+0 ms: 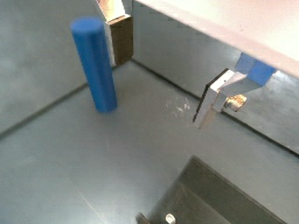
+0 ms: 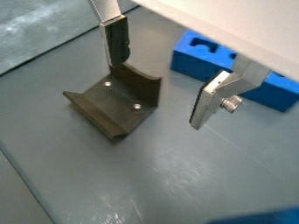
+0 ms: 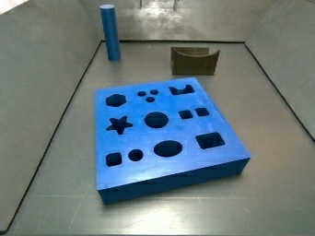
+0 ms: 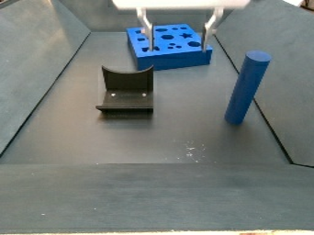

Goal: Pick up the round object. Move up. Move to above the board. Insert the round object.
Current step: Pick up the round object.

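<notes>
The round object is a slim blue peg (image 1: 93, 66) that stands upright on the grey floor, also seen in both side views (image 3: 110, 32) (image 4: 247, 87). The board (image 3: 167, 129) is a thick blue slab with several shaped holes; it also shows in a side view (image 4: 170, 46), and one corner shows in a wrist view (image 2: 216, 66). My gripper (image 4: 177, 35) hangs open and empty above the floor, apart from the peg. In both wrist views (image 1: 163, 74) (image 2: 162, 74) nothing is between the fingers (image 1: 216, 96).
The dark fixture (image 2: 117, 103) stands on the floor below one finger, off to one side of the peg; it shows in both side views (image 3: 193, 60) (image 4: 127, 90). Grey sloping walls (image 3: 74, 83) enclose the floor on all sides.
</notes>
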Controlling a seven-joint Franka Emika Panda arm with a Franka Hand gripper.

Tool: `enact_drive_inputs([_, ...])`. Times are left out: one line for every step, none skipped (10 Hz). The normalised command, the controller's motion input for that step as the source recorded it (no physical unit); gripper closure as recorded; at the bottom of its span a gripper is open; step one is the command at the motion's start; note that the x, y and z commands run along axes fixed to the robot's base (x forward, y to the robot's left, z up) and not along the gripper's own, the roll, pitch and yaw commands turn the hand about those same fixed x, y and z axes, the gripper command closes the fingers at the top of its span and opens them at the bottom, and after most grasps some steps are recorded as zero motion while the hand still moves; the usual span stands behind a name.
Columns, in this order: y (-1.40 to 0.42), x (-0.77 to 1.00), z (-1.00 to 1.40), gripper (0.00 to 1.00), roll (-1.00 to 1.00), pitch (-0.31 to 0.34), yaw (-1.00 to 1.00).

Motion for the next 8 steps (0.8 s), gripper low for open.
enact_drive_inputs([0.20,-0.98,-0.35,0.00,0.00,-0.143,-0.29])
enact_drive_inputs([0.34,-0.88,-0.42,0.00,0.00,-0.120,-0.41])
enact_drive_inputs([0.31,-0.88,-0.33,0.00,0.00,-0.117,-0.41])
enact_drive_inputs([0.11,-0.25,0.10,0.00,-0.08,0.031,-0.15])
enact_drive_inputs([0.00,0.62,1.00,0.00,-0.09,0.617,0.00])
enact_drive_inputs([0.05,0.00,1.00,0.00,-0.09,0.334,-0.19])
enact_drive_inputs([0.00,-0.17,0.67,0.00,-0.15,0.120,-0.33])
enact_drive_inputs([0.01,0.00,0.00,0.00,0.00,0.006,0.00])
